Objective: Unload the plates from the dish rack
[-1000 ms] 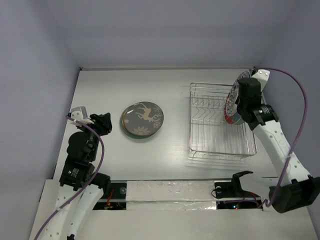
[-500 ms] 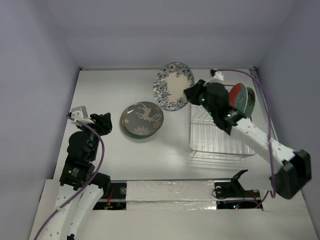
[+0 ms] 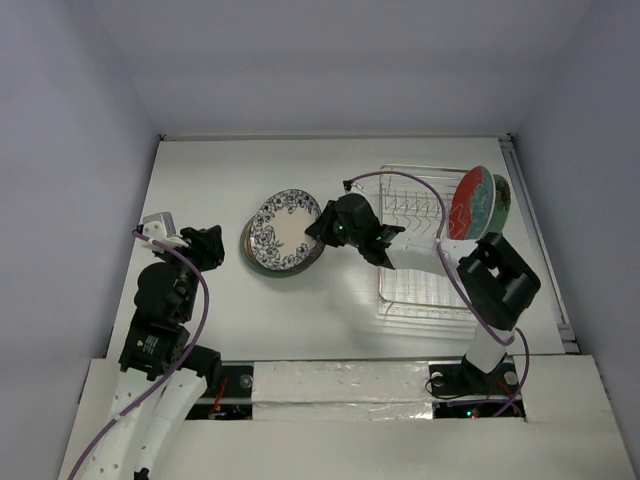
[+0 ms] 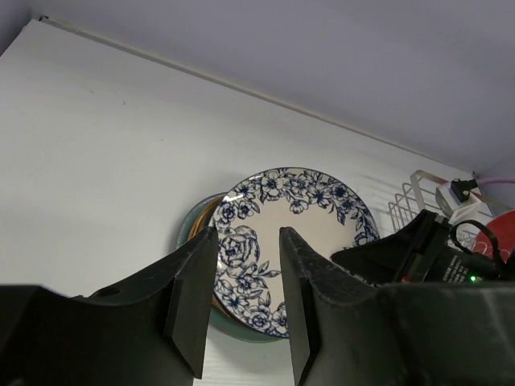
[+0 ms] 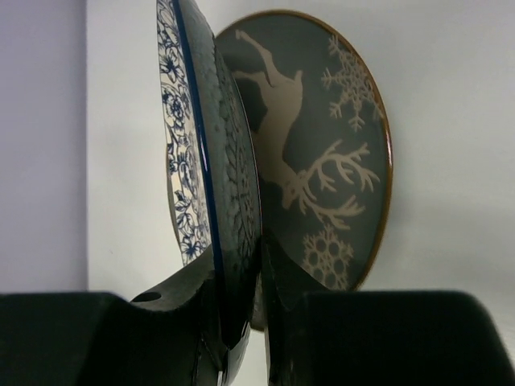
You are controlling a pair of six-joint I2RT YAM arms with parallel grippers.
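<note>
My right gripper (image 3: pixel 322 230) is shut on the rim of a white-and-blue floral plate (image 3: pixel 283 230) and holds it tilted just above a grey-olive deer-patterned plate (image 3: pixel 260 265) lying on a green plate on the table. In the right wrist view the floral plate (image 5: pixel 185 153) stands edge-on between my fingers, with the deer plate (image 5: pixel 322 145) behind it. The silver wire dish rack (image 3: pixel 430 255) stands at the right and holds a red plate (image 3: pixel 466 203) and a pale green plate (image 3: pixel 499 203) upright. My left gripper (image 3: pixel 205 245) is open and empty, left of the plates; its view shows the floral plate (image 4: pixel 310 225).
The back wall edge of the table runs along the top. A foil-covered strip (image 3: pixel 340 385) lies along the near edge between the arm bases.
My right gripper has carried the floral plate out of the rack, leftward across the table, and lowered it over the deer plate. The left arm has not moved.
</note>
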